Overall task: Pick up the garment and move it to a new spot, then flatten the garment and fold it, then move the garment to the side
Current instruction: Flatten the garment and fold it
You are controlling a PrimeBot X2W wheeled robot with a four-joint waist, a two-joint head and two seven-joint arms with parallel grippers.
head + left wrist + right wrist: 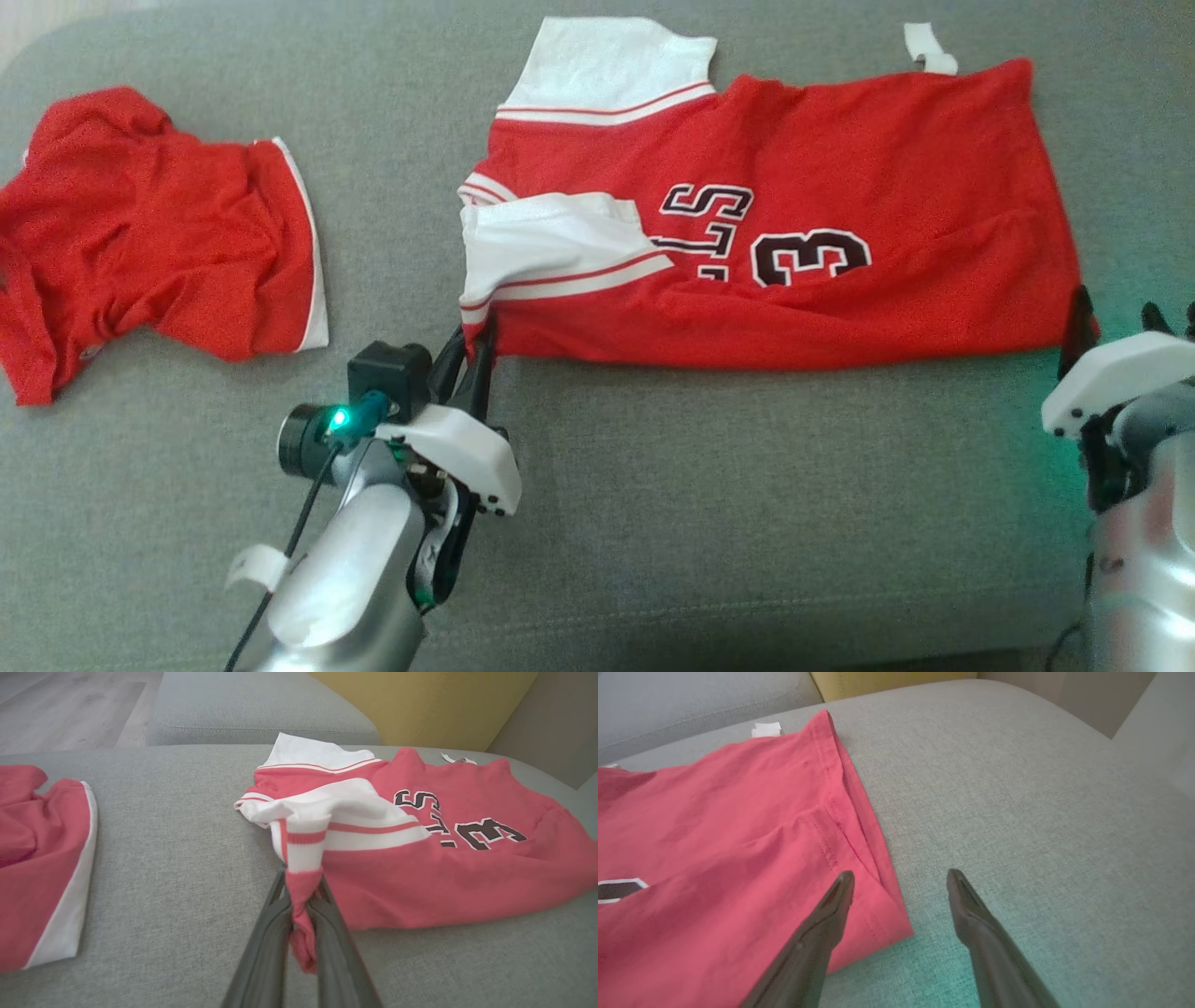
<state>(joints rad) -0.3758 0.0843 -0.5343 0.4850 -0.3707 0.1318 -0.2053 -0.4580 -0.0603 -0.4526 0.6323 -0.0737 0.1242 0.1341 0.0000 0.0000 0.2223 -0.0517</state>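
Note:
The garment (840,177) is a red jersey with white sleeves and dark lettering, lying folded on the grey sofa seat (747,485). My left gripper (481,338) is shut on the garment's near left corner by the sleeve; in the left wrist view a pinch of red and white cloth of the garment (420,877) rises between the fingers of the left gripper (301,886). My right gripper (1116,317) stands open at the near right corner. In the right wrist view the right gripper (900,877) has one finger over the hem of the garment (714,835) and the other over bare sofa.
A second red garment with white trim (159,233) lies crumpled at the far left (32,868). A white tag (929,47) sticks out at the jersey's far edge. A yellow cushion (420,704) and a wooden floor (56,709) lie beyond the seat.

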